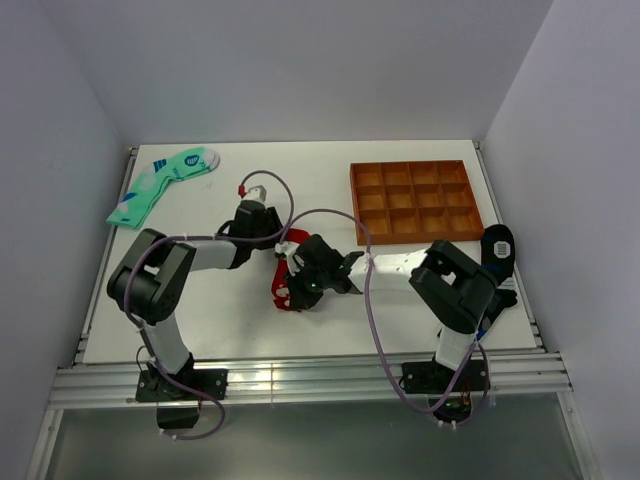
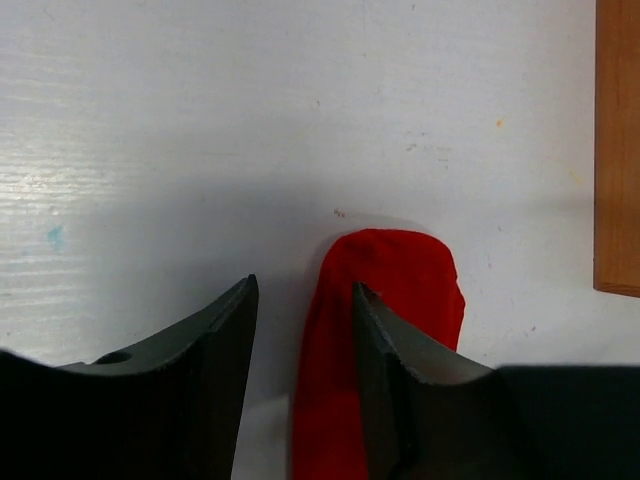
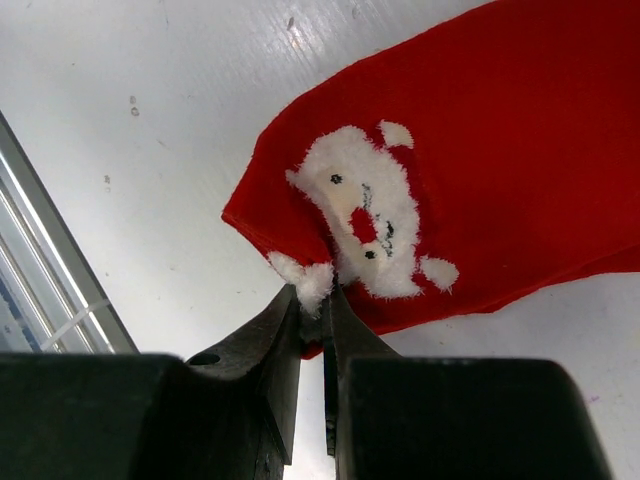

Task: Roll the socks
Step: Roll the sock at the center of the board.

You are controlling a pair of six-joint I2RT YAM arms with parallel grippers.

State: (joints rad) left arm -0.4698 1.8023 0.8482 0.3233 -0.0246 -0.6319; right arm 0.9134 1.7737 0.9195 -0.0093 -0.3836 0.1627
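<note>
A bright red sock (image 1: 276, 283) lies on the white table between my two grippers. In the right wrist view the sock (image 3: 520, 150) shows a white fluffy figure (image 3: 365, 215) near its end. My right gripper (image 3: 315, 295) is shut on the sock's edge at that figure; it sits at the sock's near end (image 1: 294, 293). In the left wrist view the sock's rounded other end (image 2: 400, 270) lies flat on the table. My left gripper (image 2: 303, 290) is open over it, one finger (image 2: 390, 350) above the fabric, the other over bare table. It is at the sock's far end (image 1: 279, 246).
A brown compartment tray (image 1: 415, 200) stands at the back right; its edge shows in the left wrist view (image 2: 618, 150). A mint-green sock (image 1: 160, 180) lies at the back left. A black sock (image 1: 497, 250) lies at the right edge. The table's metal front rail (image 3: 40, 270) is close.
</note>
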